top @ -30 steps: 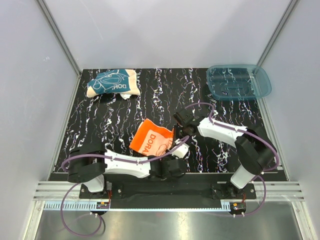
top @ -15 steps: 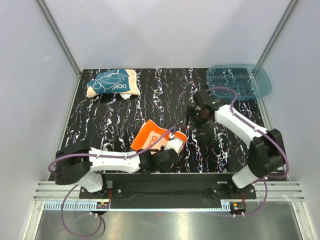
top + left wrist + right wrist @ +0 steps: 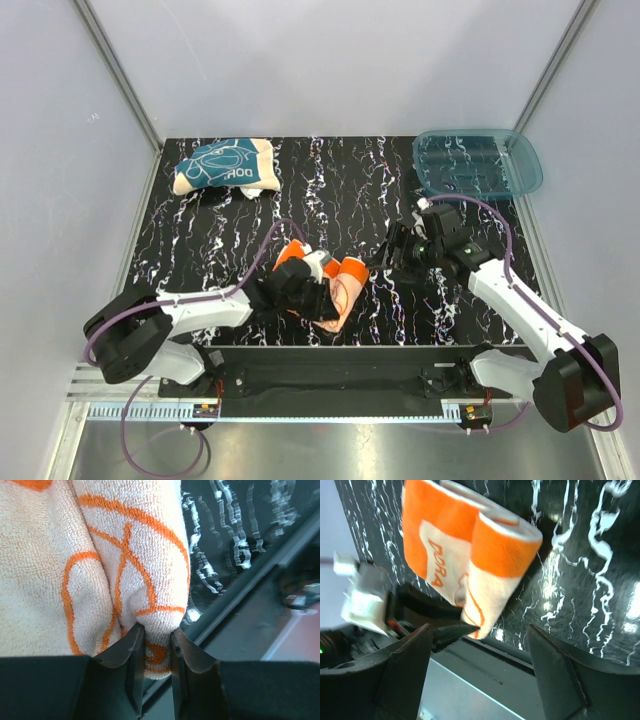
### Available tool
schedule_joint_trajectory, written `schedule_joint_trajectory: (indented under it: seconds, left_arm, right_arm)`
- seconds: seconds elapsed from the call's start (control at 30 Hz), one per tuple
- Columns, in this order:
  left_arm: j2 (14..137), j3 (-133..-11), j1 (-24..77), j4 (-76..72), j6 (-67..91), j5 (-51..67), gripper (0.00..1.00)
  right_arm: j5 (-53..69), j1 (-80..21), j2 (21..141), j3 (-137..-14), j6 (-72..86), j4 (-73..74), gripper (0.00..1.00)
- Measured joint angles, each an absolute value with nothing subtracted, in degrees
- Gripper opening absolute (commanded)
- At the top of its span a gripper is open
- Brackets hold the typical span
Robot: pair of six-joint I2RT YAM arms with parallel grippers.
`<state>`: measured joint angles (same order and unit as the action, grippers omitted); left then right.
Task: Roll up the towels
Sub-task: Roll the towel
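**A:** Where is there room to move?

**B:** The black white-veined table top is bare through its middle and back centre. The dark teal cloth towel sits bunched in the far left corner, close to the left side. The translucent blue plastic tray fills the far right corner, with its outer rim near the right side. Pale walls close off the left, back and right.

**A:** And the near edge?

**B:** That part is crowded. The bright orange cloth towel lies just ahead of the arm bases, loosely rolled at its upper end, with its cream back showing lower down. That lower end reaches the table's near edge, right by the black bar that borders it.

**A:** What about the left gripper?

**B:** The left gripper has its jaws narrow, pinched on a fold of the orange towel's cream side at that lower end. Both fingers press into the cloth.

**A:** And the right one?

**B:** The right gripper sits to the right of the orange towel, with its fingertips close by the towel's edge. Its fingers are spread wide and hold nothing. It touches neither towel nor tray, and the tray lies behind it, near but apart. Its tips are clear of the table.
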<state>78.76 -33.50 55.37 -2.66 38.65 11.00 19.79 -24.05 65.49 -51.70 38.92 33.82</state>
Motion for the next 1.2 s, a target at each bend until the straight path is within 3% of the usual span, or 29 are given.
schedule_joint_trajectory:
  seconds: [0.17, 0.43, 0.93, 1.2]
  left_arm:
    - [78.76, -27.9, 47.66, -12.58, 44.84, 23.05, 0.24]
    - [79.79, -23.59, 43.18, -22.26, 51.13, 31.24, 0.27]
    - [87.66, -17.06, 37.71, -40.03, 61.19, 38.96, 0.34]
    - [99.7, -13.98, 34.5, -58.52, 69.69, 44.69, 0.34]
  right_arm:
    - [25.04, -24.12, 63.53, -42.83, 41.54, 26.89, 0.85]
    - [29.71, -24.38, 62.72, -33.8, 46.48, 13.72, 0.84]
    - [29.41, -33.58, 81.58, -32.21, 50.06, -4.03, 0.82]
    - [29.21, -35.29, 87.77, -32.38, 51.13, -9.23, 0.78]
